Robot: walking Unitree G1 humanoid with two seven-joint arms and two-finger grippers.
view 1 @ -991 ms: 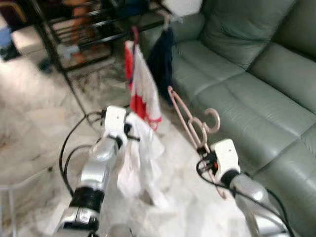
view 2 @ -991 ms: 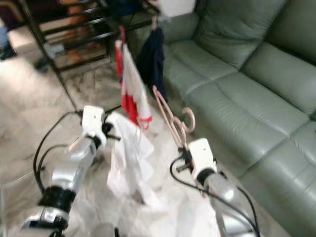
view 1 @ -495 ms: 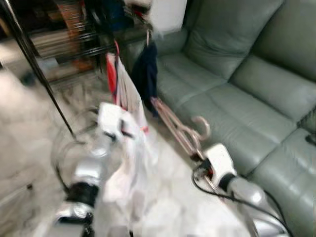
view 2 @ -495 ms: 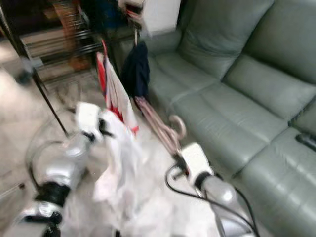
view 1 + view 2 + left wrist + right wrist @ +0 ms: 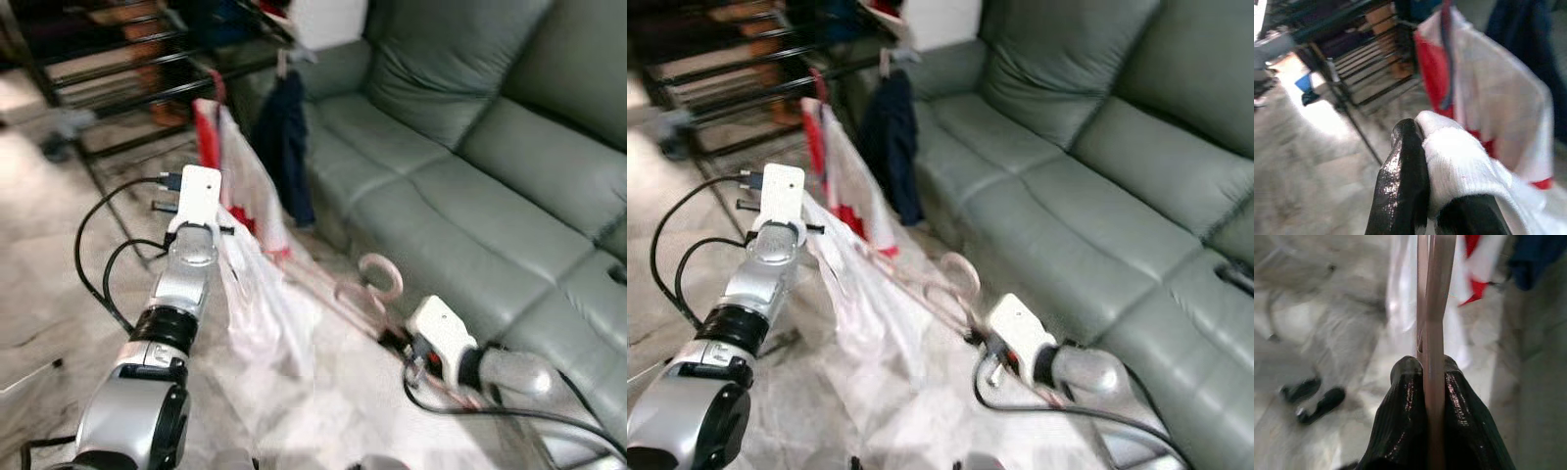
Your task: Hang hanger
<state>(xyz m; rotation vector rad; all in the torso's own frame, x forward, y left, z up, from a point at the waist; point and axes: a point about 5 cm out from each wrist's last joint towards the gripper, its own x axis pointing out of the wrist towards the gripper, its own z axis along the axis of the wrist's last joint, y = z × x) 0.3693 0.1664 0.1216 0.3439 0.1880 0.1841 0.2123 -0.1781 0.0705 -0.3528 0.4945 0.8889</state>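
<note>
A pink hanger (image 5: 380,279) lies slanted over the floor, its hook toward the sofa. My right gripper (image 5: 400,341) is shut on its lower end, and the hanger (image 5: 1431,308) runs straight out between the black fingers (image 5: 1405,382). My left gripper (image 5: 223,232) is shut on a white garment (image 5: 263,304), holding it up so it hangs toward the floor behind the hanger. The bunched white cloth (image 5: 1459,156) is pinched against one black finger (image 5: 1403,166). Just beyond my left gripper, a red and white garment (image 5: 230,147) hangs on a black rack (image 5: 127,59).
A navy garment (image 5: 289,137) hangs beside the red and white one. A grey-green leather sofa (image 5: 470,176) runs along the right. Black cables loop beside my left arm. The floor is pale marble, with dark shoes (image 5: 1312,404) on it.
The camera has swung, so the whole scene has shifted. My left gripper has reached up and forward toward the rack with the white garment. The hanger now lies flatter and lower in my right gripper.
</note>
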